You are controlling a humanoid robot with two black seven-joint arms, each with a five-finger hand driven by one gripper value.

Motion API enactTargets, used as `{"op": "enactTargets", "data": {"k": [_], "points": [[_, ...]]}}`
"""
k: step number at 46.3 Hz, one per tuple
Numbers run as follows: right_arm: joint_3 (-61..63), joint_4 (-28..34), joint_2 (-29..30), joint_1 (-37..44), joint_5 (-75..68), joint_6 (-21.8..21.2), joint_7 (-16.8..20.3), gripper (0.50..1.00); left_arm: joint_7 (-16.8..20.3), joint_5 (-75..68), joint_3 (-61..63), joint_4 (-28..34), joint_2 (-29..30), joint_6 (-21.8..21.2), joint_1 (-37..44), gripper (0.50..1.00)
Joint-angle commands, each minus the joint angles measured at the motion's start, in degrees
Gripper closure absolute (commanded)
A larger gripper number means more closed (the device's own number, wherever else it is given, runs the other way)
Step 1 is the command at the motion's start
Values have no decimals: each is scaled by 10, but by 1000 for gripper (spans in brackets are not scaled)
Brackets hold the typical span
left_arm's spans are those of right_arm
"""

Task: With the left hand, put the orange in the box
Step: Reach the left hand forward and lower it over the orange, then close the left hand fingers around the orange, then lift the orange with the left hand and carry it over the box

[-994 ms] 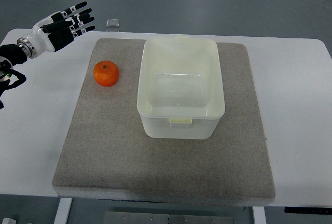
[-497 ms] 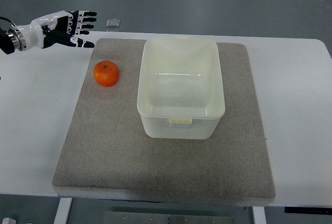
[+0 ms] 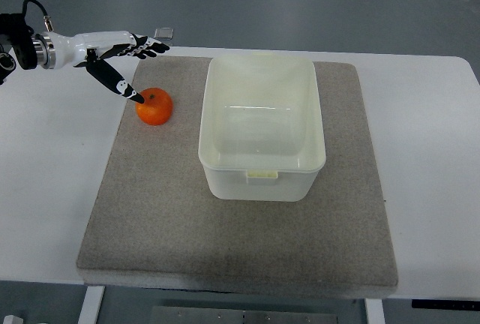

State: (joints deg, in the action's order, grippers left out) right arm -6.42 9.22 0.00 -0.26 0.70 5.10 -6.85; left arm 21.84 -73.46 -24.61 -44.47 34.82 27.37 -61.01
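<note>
An orange (image 3: 155, 108) lies on the grey mat (image 3: 150, 204), left of the translucent white box (image 3: 261, 126). The box stands upright in the mat's middle and holds nothing. My left hand (image 3: 133, 60) comes in from the upper left and hovers just above and behind the orange. Its fingers are spread open, with the thumb (image 3: 120, 84) pointing down beside the orange's left top. It holds nothing.
The mat lies on a white table (image 3: 427, 136). A small clear square object (image 3: 163, 34) sits at the table's far edge, just behind my left hand. The floor shows beyond the table.
My left hand has moved right and down toward the orange and turned over, with the thumb now reaching down beside the fruit. The orange and box have not moved.
</note>
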Motion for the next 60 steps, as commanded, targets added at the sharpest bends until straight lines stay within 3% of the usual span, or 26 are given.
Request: {"op": "enactTargets", "data": {"k": [1, 12, 19, 29, 38, 42, 47, 50, 53, 55, 60], "points": [[0, 0, 0, 0, 0, 0, 0, 568, 0, -33, 20, -4, -5, -50, 3, 508], [0, 0, 0, 0, 0, 0, 0, 568, 0, -65, 61, -4, -9, -66, -1, 512], [0, 0, 0, 0, 0, 0, 0, 568, 0, -145, 65, 2, -43, -72, 2, 514], [0, 0, 0, 0, 0, 0, 0, 568, -1, -159, 67, 3, -53, -114, 6, 514], [0, 0, 0, 0, 0, 0, 0, 568, -2, -169, 68, 3, -53, -115, 8, 529], [0, 0, 0, 0, 0, 0, 0, 568, -2, -193, 68, 3, -53, -115, 8, 587], [0, -1, 0, 0, 0, 0, 0, 568, -2, -227, 68, 3, -53, -115, 8, 731], [0, 0, 0, 0, 0, 0, 0, 568, -2, -233, 68, 3, -53, -115, 8, 857], [0, -1, 0, 0, 0, 0, 0, 568, -2, -234, 68, 3, -53, -115, 8, 921], [0, 0, 0, 0, 0, 0, 0, 568, -3, -234, 68, 4, -53, -115, 7, 990], [0, 0, 0, 0, 0, 0, 0, 568, -4, -233, 67, 4, -52, -115, 2, 1000]]}}
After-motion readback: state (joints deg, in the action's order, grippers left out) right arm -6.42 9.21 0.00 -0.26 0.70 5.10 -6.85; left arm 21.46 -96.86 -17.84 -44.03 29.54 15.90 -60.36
